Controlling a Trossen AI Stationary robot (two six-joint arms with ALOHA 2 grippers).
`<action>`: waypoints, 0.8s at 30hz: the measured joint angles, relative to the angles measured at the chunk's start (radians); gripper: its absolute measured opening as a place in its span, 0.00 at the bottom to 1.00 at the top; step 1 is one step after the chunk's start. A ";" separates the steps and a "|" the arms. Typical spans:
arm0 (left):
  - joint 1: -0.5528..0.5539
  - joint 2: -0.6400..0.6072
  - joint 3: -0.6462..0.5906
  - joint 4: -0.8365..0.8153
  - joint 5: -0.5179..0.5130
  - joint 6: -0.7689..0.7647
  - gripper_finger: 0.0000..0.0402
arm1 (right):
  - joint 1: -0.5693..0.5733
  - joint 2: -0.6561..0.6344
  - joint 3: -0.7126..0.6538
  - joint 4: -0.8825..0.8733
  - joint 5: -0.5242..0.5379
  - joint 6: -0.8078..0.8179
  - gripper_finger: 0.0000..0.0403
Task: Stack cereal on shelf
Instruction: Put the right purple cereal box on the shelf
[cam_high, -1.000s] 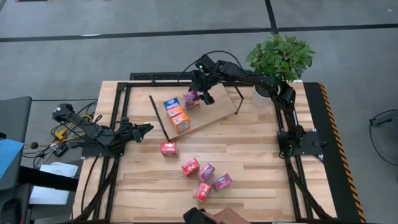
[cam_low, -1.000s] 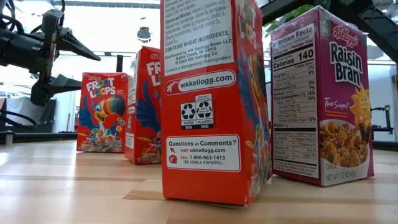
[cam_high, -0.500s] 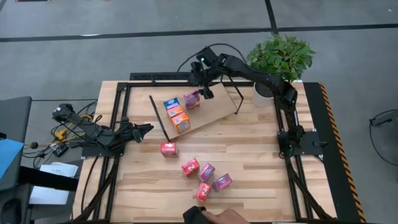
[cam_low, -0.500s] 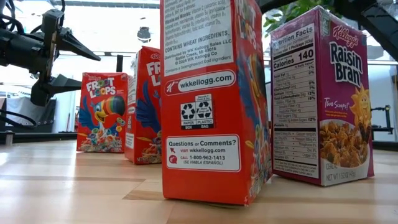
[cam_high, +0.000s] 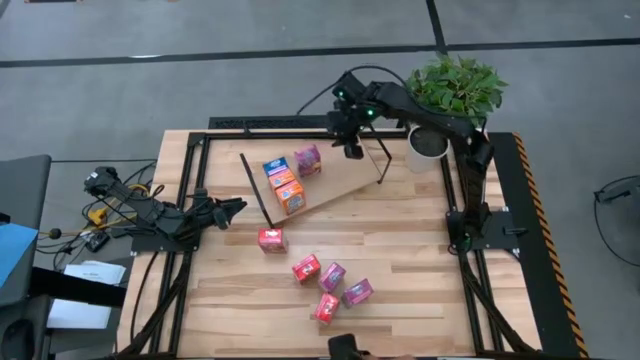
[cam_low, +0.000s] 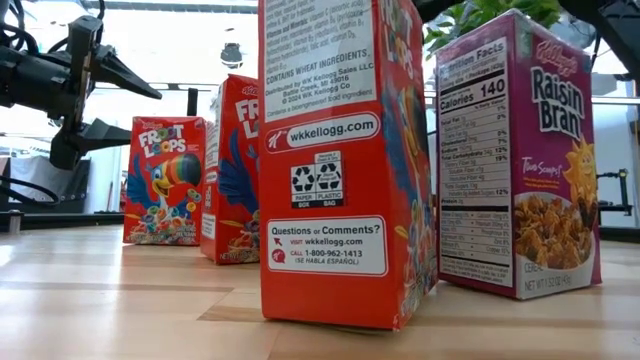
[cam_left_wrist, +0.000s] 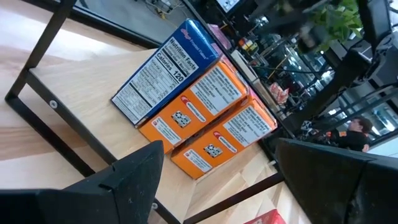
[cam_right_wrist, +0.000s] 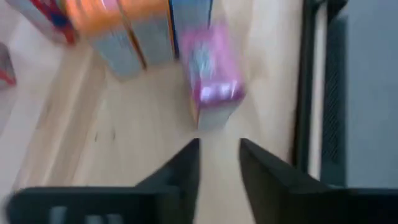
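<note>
Right hand above shelf, empty, fingers narrowly apart, pink box just beside. Left hand wide open, empty, over tabletop beside shelf.

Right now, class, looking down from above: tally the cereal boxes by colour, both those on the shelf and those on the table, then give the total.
Blue cereal box: 1
Orange cereal boxes: 2
Pink-magenta cereal boxes: 3
Red cereal boxes: 3
Total: 9, with 4 on the shelf and 5 on the table.
</note>
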 joint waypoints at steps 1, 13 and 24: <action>0.000 0.000 0.000 0.000 0.000 0.000 0.75 | -0.006 0.003 -0.026 0.004 -0.001 -0.010 0.26; 0.000 0.000 0.000 -0.003 -0.023 -0.032 0.75 | 0.006 0.001 -0.159 0.211 -0.002 -0.066 0.10; 0.000 0.000 0.000 -0.003 -0.023 -0.038 0.75 | 0.046 0.002 -0.219 0.365 -0.001 -0.072 0.10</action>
